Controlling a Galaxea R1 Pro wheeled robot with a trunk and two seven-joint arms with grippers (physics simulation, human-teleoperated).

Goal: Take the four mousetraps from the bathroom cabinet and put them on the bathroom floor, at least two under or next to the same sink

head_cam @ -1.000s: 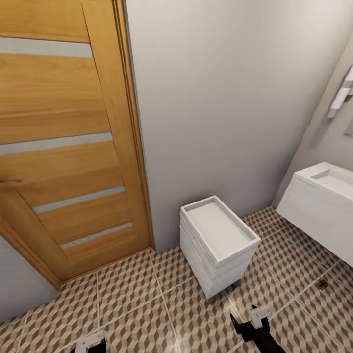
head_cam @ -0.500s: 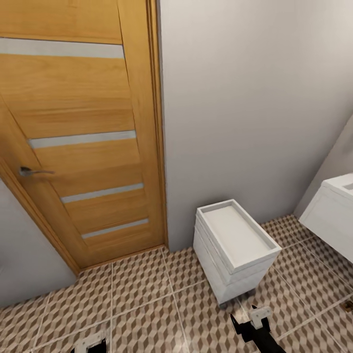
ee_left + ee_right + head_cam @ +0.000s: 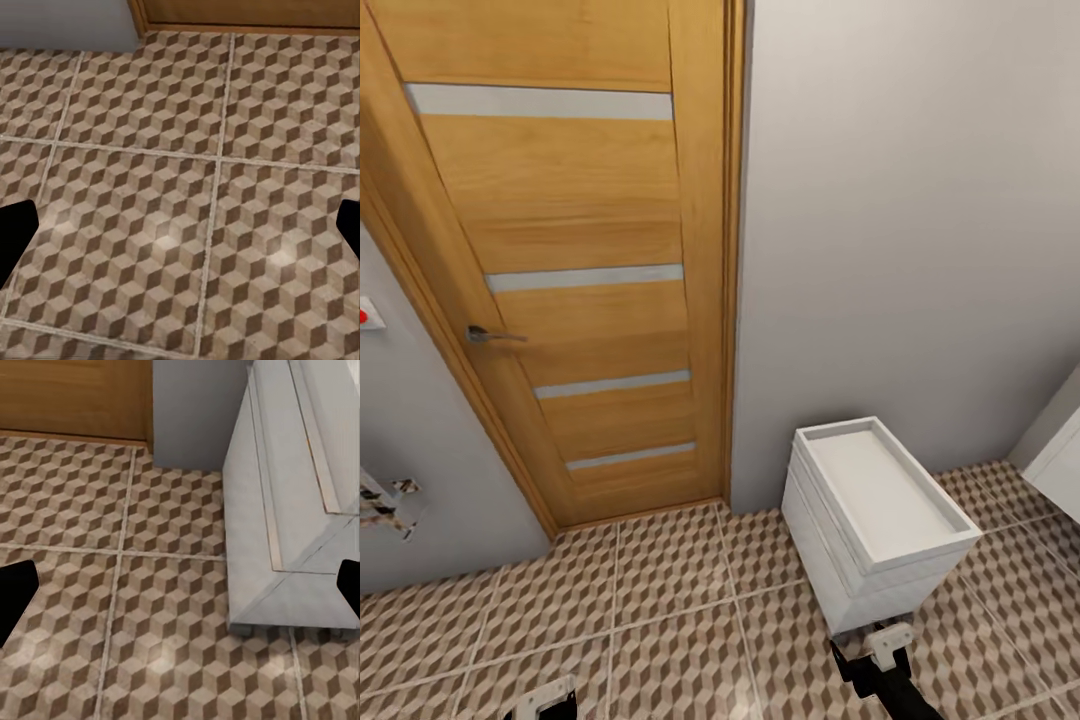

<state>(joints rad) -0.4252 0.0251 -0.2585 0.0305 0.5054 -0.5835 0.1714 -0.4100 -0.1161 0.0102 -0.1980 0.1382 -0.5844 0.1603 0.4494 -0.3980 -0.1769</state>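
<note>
A bathroom corner seen from the robot's head, looking down. At the far left, a grey wall carries a small white fitting with a red spot (image 3: 366,314) and, lower, a patterned metal object (image 3: 385,502) too cut off to identify. Next comes a closed honey-coloured wooden door with four pale horizontal strips (image 3: 575,270) and a chrome lever handle (image 3: 488,335). To its right is a plain pale grey wall (image 3: 900,220). Against that wall stands a small white drawer unit with a tray-like top (image 3: 875,520). At the far right edge, a sliver of the white boxy wall-hung sink (image 3: 1063,462) shows.

The tiled floor in a brown, beige and grey cube pattern (image 3: 660,620) runs across the bottom. No mousetrap or orange-brown cabinet is in sight.

The left gripper (image 3: 545,700) sits low over bare tiles; its dark fingertips (image 3: 16,236) stand wide apart, holding nothing. The right gripper (image 3: 875,655) hangs just in front of the drawer unit, fingertips (image 3: 15,592) likewise spread and empty.
</note>
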